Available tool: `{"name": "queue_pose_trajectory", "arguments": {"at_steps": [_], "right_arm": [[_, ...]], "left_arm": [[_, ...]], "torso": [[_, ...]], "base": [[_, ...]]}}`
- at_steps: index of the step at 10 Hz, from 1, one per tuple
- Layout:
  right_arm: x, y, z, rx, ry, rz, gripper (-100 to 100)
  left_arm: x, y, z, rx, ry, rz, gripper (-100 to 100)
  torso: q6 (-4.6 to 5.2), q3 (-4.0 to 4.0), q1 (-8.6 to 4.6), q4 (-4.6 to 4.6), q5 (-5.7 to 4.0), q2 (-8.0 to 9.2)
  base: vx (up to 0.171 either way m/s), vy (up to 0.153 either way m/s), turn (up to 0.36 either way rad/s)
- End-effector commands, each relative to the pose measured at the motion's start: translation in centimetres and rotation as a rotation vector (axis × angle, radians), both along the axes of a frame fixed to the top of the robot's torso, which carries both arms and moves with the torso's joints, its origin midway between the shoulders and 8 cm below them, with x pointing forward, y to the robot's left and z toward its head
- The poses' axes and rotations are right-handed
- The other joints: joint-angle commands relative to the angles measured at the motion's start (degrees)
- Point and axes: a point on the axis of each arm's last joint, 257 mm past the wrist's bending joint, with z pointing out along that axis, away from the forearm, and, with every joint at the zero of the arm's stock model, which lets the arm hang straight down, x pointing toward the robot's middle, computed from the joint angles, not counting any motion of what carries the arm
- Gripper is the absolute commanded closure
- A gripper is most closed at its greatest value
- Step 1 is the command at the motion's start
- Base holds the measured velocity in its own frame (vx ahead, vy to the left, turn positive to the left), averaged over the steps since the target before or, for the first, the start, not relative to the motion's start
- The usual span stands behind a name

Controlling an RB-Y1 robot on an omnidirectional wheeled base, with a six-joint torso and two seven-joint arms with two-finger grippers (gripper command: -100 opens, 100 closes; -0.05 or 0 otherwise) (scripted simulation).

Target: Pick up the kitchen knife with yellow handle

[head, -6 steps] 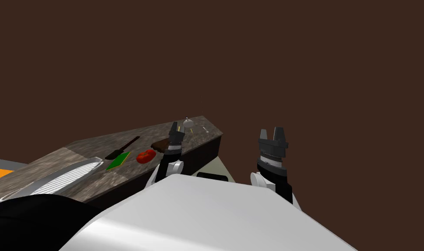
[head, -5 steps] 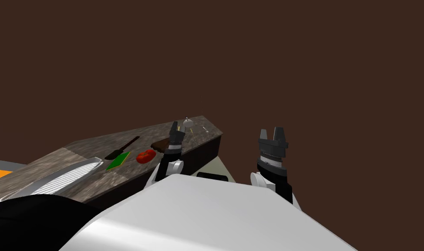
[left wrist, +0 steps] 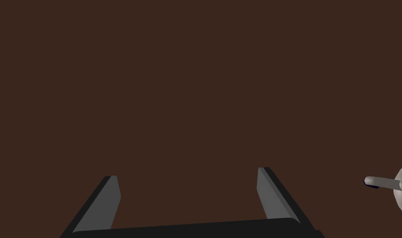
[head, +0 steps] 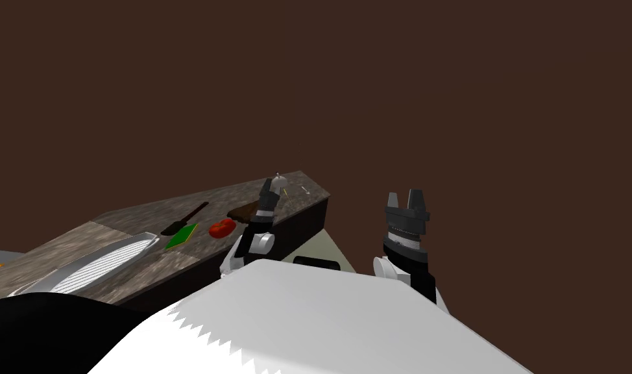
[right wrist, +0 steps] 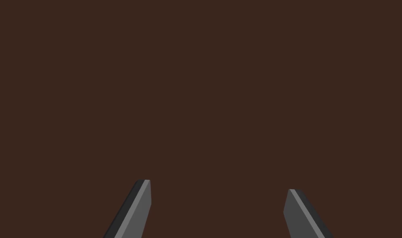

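Left claw (left wrist: 187,173) spread, near thin yellow-handled knife (head: 287,193).

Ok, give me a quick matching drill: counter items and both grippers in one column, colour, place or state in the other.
1 tomato
2 left gripper
3 right gripper
4 green pad

A open, off to the side of the counter
B red
C beside the black utensil
D open, by the grey dome

Pairs: 1-B, 2-D, 3-A, 4-C
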Motion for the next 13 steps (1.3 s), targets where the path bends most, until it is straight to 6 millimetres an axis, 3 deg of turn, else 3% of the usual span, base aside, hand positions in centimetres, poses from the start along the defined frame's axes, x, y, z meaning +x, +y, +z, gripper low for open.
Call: {"name": "queue_pose_trajectory", "arguments": {"at_steps": [1, 5, 13], "right_arm": [[0.0, 0.0, 0.0, 0.0, 0.0, 0.0, 0], [0.0, 0.0, 0.0, 0.0, 0.0, 0.0, 0], [0.0, 0.0, 0.0, 0.0, 0.0, 0.0, 0]], "left_arm": [[1.6, -0.3, -0.8, 0.009, 0.038, -0.016, -100], [6.4, -1.2, -3.0, 0.043, 0.152, -0.058, -100], [12.2, -1.6, -7.4, 0.115, 0.353, -0.088, -100]], "torso": [[0.0, 0.0, 0.0, 0.0, 0.0, 0.0], [0.0, 0.05, 0.03, 0.02, 0.01, 0.07], [-0.03, -0.13, -0.01, -0.05, 0.0, -0.24]], "base": [[-0.148, 0.059, -0.106], [-0.152, 0.044, -0.128], [-0.072, 0.028, -0.081]]}}
